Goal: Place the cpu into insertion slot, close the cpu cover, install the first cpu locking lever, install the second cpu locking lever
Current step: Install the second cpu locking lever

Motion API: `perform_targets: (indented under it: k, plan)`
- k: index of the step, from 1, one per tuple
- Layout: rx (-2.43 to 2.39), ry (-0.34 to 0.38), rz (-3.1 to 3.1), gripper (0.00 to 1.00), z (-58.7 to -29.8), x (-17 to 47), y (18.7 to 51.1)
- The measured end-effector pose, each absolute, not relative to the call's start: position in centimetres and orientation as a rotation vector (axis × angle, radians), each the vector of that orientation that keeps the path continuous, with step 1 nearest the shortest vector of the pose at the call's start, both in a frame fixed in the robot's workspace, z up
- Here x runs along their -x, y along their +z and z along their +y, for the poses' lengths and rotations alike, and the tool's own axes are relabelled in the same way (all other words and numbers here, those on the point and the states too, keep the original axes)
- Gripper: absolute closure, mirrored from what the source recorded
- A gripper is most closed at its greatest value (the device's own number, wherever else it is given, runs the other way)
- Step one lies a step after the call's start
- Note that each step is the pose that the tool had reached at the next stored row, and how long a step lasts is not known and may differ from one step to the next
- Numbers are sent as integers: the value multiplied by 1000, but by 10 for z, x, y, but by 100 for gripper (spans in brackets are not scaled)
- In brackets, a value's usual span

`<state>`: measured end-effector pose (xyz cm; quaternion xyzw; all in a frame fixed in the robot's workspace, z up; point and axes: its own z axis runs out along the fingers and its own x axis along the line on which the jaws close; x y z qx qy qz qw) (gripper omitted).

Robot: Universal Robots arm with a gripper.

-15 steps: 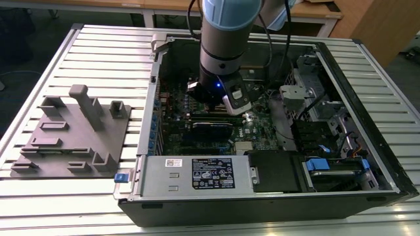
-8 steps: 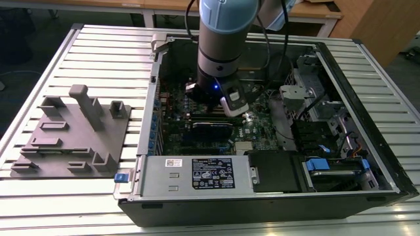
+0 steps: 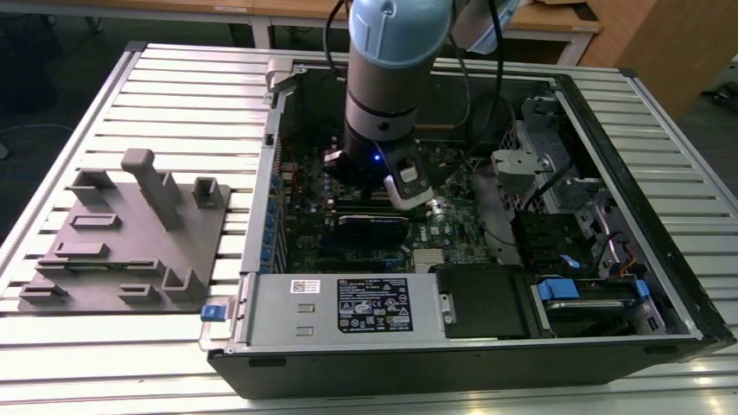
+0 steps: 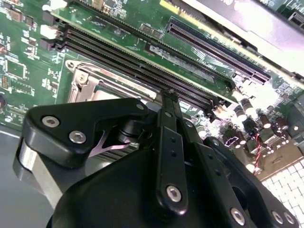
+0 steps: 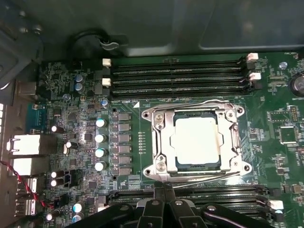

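The cpu (image 5: 197, 142), a pale silver square, lies flat in the insertion slot (image 5: 148, 172) on the green motherboard. The cpu cover (image 5: 163, 137), a thin silvery frame, is down around the chip. Thin wire levers (image 5: 190, 105) run along two opposite sides of the socket. My gripper (image 5: 164, 189) hangs just above the board beside the socket's edge, over the memory slots, with its black fingers pressed together and nothing between them. In the second wrist view the gripper (image 4: 169, 94) has its tips over the slots next to the socket's rim (image 4: 84, 81).
My arm (image 3: 386, 86) reaches down into the open computer case (image 3: 600, 147). Long black memory slots (image 5: 180, 76) flank the socket. A drive cage (image 3: 582, 298) and power supply (image 3: 346, 307) lie near the front. A grey fixture plate (image 3: 127, 242) rests at the exterior view's left.
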<state>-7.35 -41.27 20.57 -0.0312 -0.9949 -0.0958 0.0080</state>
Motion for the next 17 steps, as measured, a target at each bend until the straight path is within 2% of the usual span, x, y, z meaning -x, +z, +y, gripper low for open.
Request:
perform_targets:
  k: [17]
  plan:
    - [75,-324,-3105,89,-413,79,199]
